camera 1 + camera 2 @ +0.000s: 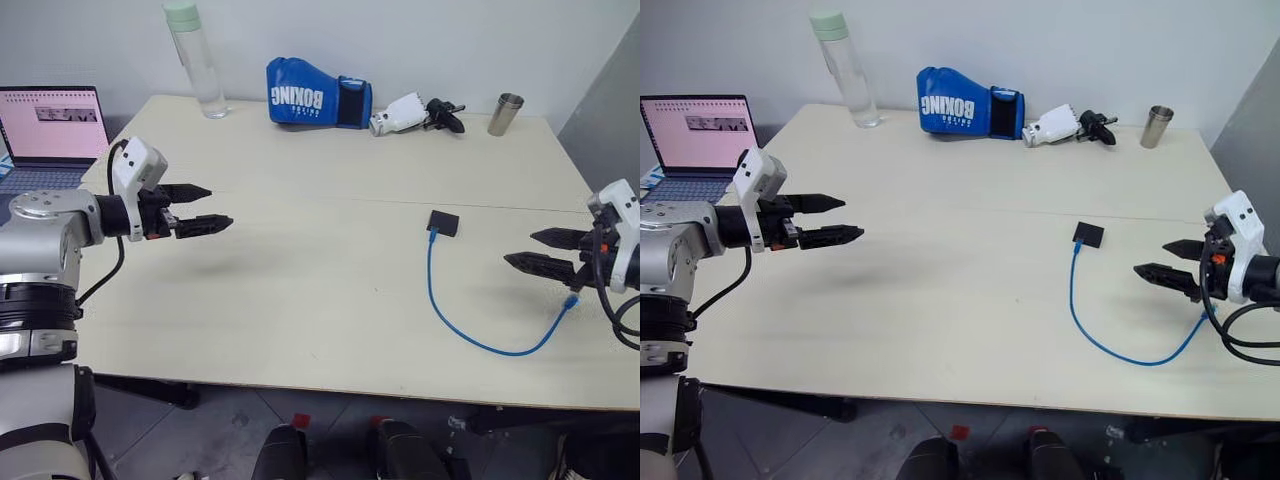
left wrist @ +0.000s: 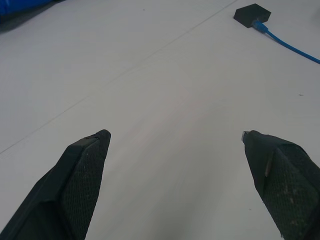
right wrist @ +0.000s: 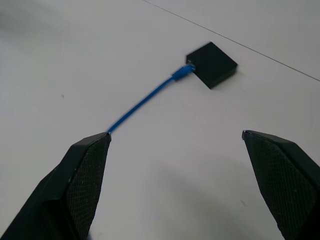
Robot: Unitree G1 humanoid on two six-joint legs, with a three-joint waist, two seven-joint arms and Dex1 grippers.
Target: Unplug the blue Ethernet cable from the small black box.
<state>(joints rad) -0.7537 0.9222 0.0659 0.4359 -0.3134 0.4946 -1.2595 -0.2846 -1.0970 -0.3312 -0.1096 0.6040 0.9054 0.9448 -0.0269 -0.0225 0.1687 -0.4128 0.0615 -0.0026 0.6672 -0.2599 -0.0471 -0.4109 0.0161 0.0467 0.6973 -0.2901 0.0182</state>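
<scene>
Running from small black box (image 1: 443,222) toward table's near edge, blue Ethernet cable (image 1: 452,325); both hands wide, empty.

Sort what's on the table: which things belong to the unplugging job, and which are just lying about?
Job: blue Ethernet cable, still plugged into the small black box.

Lying about: boxing glove, clear bottle, metal cup, black-and-white handheld tool, laptop.
</scene>
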